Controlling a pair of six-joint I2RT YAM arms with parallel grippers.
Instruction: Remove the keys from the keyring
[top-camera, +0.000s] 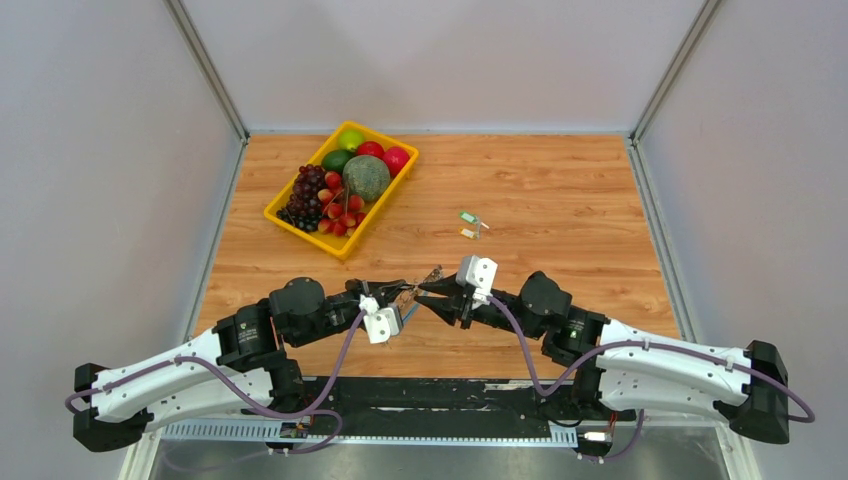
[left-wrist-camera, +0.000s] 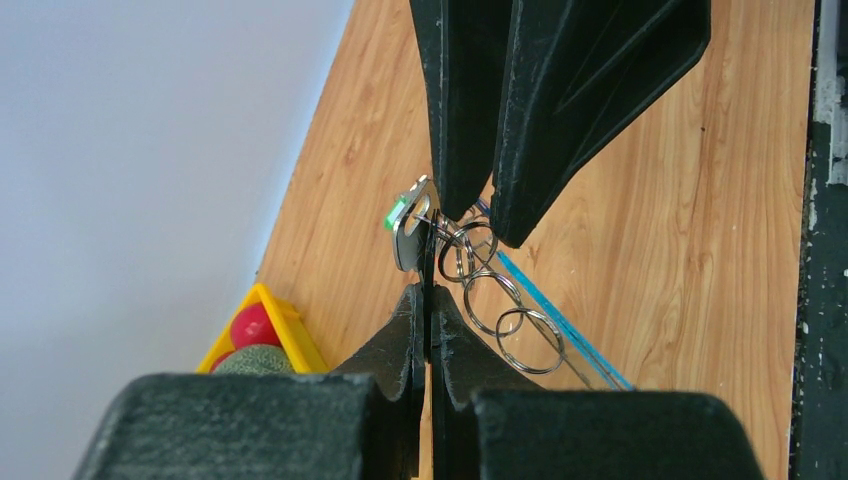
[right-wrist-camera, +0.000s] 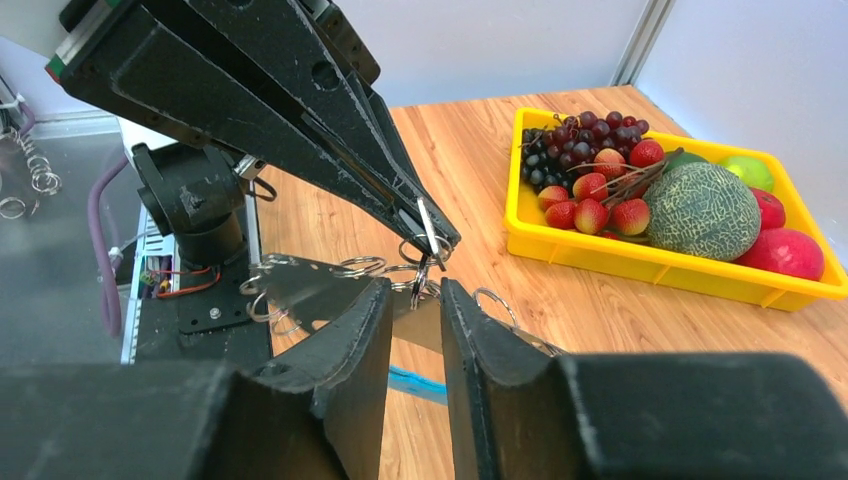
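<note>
Left gripper (left-wrist-camera: 428, 295): pinched shut on a thin silvery part of the keyring (left-wrist-camera: 510, 320). Key or ring, I cannot tell. A green-headed key (left-wrist-camera: 402, 222) sits just above those tips.

Right gripper (right-wrist-camera: 415, 290): meets it tip to tip, jaws a narrow gap apart around the rings. Grip uncertain.

My read: the chain runs across between the arms, neither nearer.

Farther up frame: two loose keys (top-camera: 469, 225), then the yellow fruit tray (top-camera: 338, 248).
</note>
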